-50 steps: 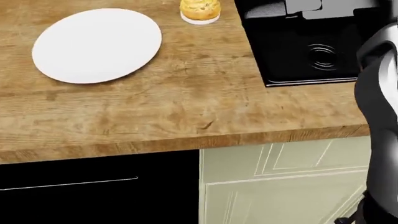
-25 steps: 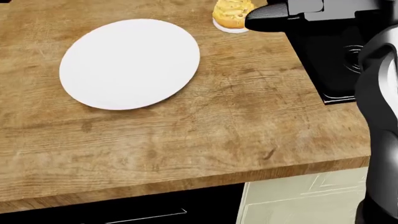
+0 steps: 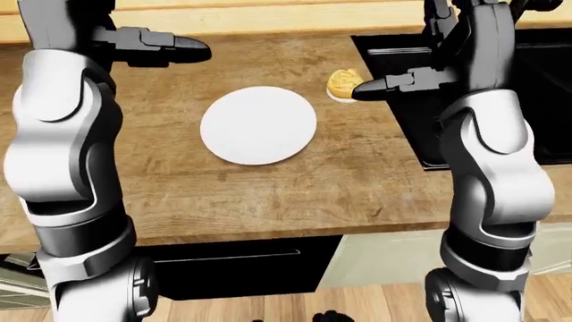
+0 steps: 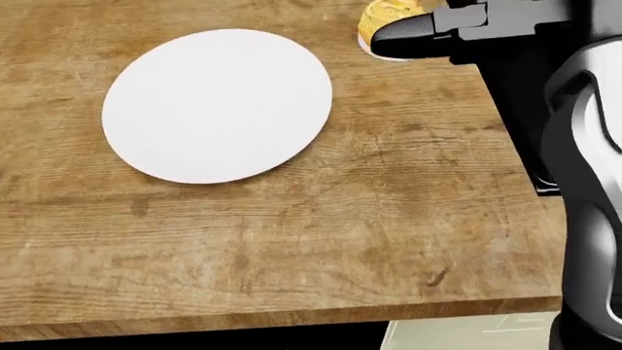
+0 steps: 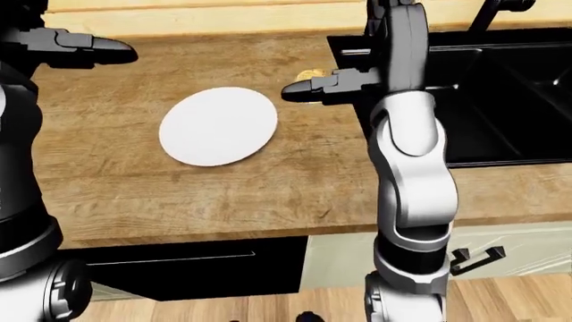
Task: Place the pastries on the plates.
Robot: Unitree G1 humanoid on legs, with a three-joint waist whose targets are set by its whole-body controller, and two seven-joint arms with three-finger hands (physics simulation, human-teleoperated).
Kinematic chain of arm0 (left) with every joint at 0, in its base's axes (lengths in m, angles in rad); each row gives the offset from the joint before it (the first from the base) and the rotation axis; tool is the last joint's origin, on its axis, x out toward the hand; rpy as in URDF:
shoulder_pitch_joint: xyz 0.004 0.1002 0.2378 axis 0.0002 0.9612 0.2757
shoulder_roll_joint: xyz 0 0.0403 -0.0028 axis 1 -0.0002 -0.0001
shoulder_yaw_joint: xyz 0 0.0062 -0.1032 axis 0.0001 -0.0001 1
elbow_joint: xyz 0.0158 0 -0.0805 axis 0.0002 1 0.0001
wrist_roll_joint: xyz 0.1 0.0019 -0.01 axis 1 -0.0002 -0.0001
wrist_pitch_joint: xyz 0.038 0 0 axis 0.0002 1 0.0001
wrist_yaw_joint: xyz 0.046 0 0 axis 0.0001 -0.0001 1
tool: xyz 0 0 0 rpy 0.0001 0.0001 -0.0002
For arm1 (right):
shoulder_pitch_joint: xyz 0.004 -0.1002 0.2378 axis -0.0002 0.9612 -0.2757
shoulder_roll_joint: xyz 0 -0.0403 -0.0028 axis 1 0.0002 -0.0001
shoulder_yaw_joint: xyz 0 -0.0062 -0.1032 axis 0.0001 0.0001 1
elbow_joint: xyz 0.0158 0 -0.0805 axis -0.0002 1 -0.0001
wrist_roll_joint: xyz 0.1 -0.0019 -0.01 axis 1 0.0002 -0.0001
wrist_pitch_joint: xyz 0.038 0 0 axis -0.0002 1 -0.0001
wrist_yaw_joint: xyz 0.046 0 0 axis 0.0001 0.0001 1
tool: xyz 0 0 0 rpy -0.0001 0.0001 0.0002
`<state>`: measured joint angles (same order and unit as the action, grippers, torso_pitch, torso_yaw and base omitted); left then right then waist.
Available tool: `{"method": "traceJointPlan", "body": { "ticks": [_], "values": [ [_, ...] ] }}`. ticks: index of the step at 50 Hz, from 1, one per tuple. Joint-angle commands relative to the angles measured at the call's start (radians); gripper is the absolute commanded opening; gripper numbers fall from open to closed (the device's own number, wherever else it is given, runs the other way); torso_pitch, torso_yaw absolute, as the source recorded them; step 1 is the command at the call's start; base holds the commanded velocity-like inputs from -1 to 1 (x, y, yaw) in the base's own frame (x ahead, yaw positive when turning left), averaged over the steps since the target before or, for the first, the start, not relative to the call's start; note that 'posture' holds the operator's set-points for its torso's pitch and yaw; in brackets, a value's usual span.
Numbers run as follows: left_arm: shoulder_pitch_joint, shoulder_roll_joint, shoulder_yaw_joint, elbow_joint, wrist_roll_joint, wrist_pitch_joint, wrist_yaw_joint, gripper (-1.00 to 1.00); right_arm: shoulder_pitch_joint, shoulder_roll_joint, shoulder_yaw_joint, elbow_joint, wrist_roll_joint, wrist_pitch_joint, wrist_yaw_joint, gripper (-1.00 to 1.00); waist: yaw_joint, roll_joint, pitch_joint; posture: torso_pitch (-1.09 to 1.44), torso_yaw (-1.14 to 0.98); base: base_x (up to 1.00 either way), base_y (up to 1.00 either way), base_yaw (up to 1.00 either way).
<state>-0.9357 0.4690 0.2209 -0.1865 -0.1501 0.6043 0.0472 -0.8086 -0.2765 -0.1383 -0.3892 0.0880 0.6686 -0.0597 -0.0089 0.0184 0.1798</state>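
Note:
A round white plate [image 4: 218, 106] lies bare on the wooden counter [image 4: 292, 248]. To its upper right sits a yellow pastry [image 3: 340, 82] on a white paper base, near the counter's edge by the black sink. My right arm [image 3: 365, 90] reaches in from the right with a dark-capped part pointing toward the left. It hovers just at the pastry, partly covering it in the head view, its fingers out of view. My left arm reaches over the counter at the upper left of the plate, well away from the pastry.
A black sink [image 5: 501, 94] is set into the counter right of the pastry. Below the counter edge are a dark appliance front [image 3: 233, 265] and a pale cabinet door [image 5: 501, 248]. A light wall strip [image 3: 268, 17] runs along the top.
The camera has moved, so plate and pastry have slid right and lower in the head view. My right arm has stayed at about the same place in the view and now overlaps the pastry.

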Motion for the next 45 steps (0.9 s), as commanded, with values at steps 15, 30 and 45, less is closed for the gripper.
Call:
{"method": "traceJointPlan", "body": {
  "ticks": [15, 30, 45],
  "values": [
    [-0.014, 0.006, 0.012, -0.031, 0.028, -0.035, -0.003, 1.0, -0.02, 0.004, -0.023, -0.045, 0.011, -0.036, -0.002, 1.0, 0.006, 0.04, -0.034, 0.22, 0.0, 0.0, 0.17, 0.0],
    [-0.004, 0.013, 0.02, -0.047, 0.026, -0.025, -0.013, 1.0, -0.039, -0.008, -0.013, -0.039, 0.032, -0.023, -0.025, 1.0, 0.001, 0.044, -0.018, 0.22, 0.0, 0.22, -0.24, 0.0],
    [-0.001, 0.025, 0.029, -0.058, 0.017, -0.017, -0.012, 1.0, -0.051, 0.012, 0.004, -0.022, -0.019, 0.008, 0.011, 1.0, 0.003, 0.0, -0.024, 0.22, 0.0, 0.0, 0.0, 0.0]
  ]
}}
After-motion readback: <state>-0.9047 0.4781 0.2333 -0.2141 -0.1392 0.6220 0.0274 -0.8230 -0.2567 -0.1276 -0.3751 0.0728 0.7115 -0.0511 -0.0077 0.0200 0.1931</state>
